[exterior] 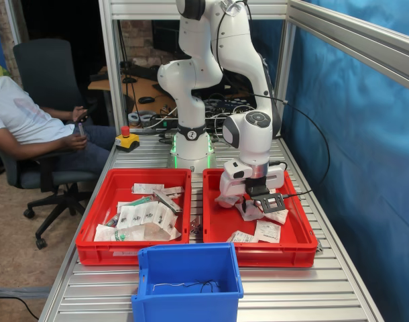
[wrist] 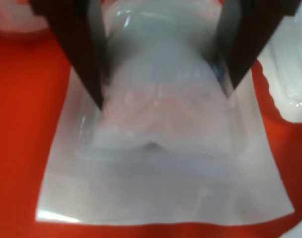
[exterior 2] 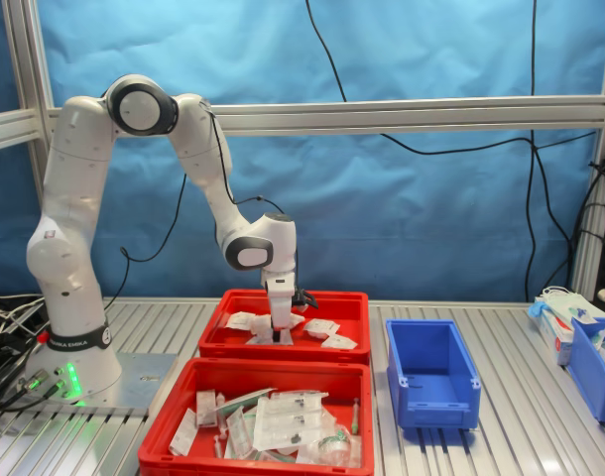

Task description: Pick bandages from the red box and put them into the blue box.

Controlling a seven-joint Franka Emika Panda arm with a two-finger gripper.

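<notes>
The arm is bent down into the red box [exterior: 214, 231], the tray at centre right of the first exterior view, w/ the gripper [exterior: 252, 203] low among the scattered bandages [exterior: 267, 231]. That box holds only a few loose white packets, so single picks are easy; the other red tray [exterior: 90, 248], centre left, is heaped w/ long strips and wrappers. The blue box [exterior: 187, 294] sits empty at bottom centre of the first exterior view, just in front of both trays, prob. so the carry is short.

In the wrist view the two dark fingers [wrist: 81, 54] straddle a puffy white packet [wrist: 161, 148] lying flat on the red floor. Jaws are fairly narrow, one at each side of the packet's bulge and apparently pressing it, though the blur means I can't say whether the grip is firm yet. Packet isn't lifted as far as I can judge; its flat edge looks to rest on the tray.
</notes>
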